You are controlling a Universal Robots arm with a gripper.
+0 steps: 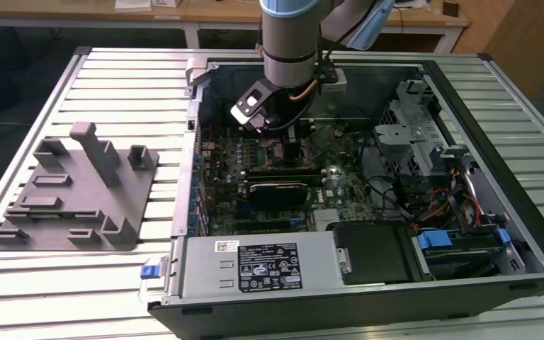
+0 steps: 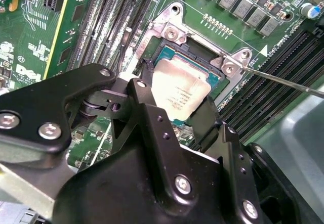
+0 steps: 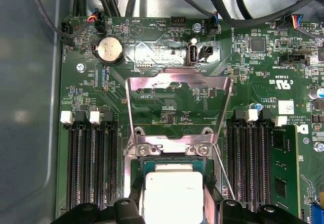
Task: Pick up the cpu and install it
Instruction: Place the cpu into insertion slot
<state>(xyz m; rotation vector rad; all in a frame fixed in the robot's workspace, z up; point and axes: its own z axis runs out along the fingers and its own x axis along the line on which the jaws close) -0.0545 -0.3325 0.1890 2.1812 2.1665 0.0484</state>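
While the cpu (image 2: 183, 86) is hanging right over the open socket (image 2: 167, 57), I honestly can't tell whether it's fully seated or just resting on top. The gripper (image 2: 174, 96) is closed down to the chip's width, with a black finger pressed on each of two opposite edges, silver lid facing up. The first wrist view shows the same thing: cpu (image 3: 174, 196) sandwiched between the fingers (image 3: 132, 196).

The socket's metal load plate (image 3: 152, 80) is flipped up and open, and the thin lever rod (image 2: 283, 80) sticks out to one side. Memory slots (image 3: 91, 168) run along both sides of the socket on the green motherboard (image 3: 263, 57).

In the exterior view the arm (image 1: 289, 35) reaches down into the open pc case (image 1: 348, 312), toward its far edge. The case lies on the slatted table (image 1: 121, 78) at the exterior view's right side, with the grey fixture block (image 1: 74, 205) well apart near the table's left edge in that view.
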